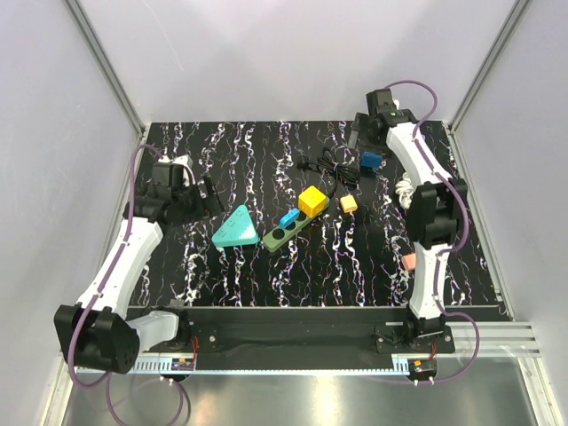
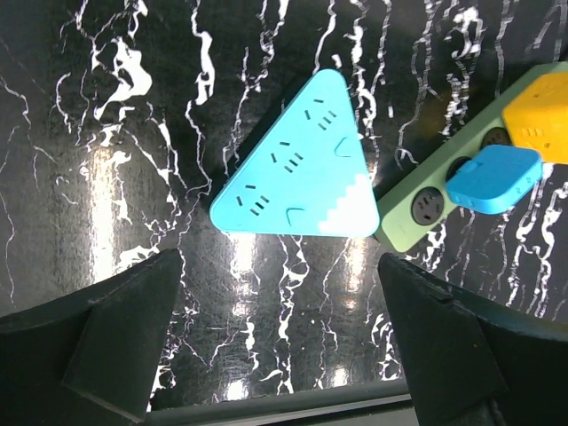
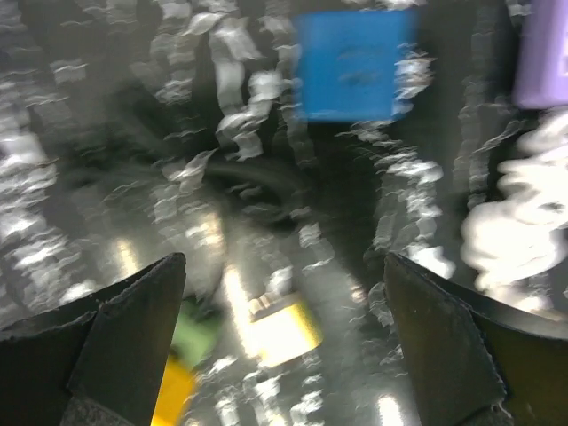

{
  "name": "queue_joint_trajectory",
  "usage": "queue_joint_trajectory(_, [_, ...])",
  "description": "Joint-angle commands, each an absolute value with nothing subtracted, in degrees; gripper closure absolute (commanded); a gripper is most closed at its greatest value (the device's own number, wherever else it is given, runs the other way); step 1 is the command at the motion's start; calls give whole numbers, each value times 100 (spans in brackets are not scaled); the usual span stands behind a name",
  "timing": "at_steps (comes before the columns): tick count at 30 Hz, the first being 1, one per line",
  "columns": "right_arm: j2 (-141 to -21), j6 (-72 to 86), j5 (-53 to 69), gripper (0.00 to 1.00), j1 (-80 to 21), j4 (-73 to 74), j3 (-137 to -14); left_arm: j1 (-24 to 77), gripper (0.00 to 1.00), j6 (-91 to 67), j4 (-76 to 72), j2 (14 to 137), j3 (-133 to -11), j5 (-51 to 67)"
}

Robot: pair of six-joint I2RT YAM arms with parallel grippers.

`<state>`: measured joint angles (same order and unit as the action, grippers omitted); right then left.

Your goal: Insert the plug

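A green power strip (image 1: 282, 232) lies mid-table with a yellow plug (image 1: 312, 201) and a light blue plug (image 1: 289, 218) seated on it. Both show at the right of the left wrist view, the light blue plug (image 2: 493, 177) over the green strip (image 2: 424, 206). A darker blue plug (image 1: 371, 160) sits loose at the far right, blurred in the right wrist view (image 3: 353, 67). My right gripper (image 1: 359, 133) hovers open just behind it, its jaws (image 3: 284, 346) empty. Open and empty too, my left gripper (image 1: 209, 193) stands left of the strip (image 2: 280, 337).
A teal triangular socket block (image 1: 236, 227) lies beside the strip's left end. A small orange-yellow cube (image 1: 349, 203), a coiled black cable (image 1: 328, 169), a white cable (image 1: 404, 186) and a salmon block (image 1: 409, 261) lie on the right half.
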<state>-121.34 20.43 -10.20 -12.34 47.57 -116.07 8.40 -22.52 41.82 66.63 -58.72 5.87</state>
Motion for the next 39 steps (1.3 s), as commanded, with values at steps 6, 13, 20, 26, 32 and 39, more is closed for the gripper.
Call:
queue_joint_trajectory(6, [-13560,1178,-1389,1,-923,5510,-13654,844,1,-2224,3735,6451,-5792,1133])
queue_joint_trajectory(13, [-14563,1274,-1573,1,-791,5880,-14906,844,1,-2189,3735,6539,-5792,1160])
queue_joint_trajectory(20, [-14994,1240,-1381,6,-633,5748,-15161,844,1,-2197,3727,6539,-5774,1116])
queue_joint_trajectory(26, [-15038,950,-1073,35,-598,5564,-15284,844,1,-2189,3700,6574,-5775,1125])
queue_joint_trajectory(32, [-14433,852,-765,83,-606,5476,-14978,844,1,-2180,3691,6539,-5748,1248])
queue_joint_trajectory(39, [-12466,941,-642,100,-904,4837,-13582,835,4,-2583,3823,6732,-6705,2737])
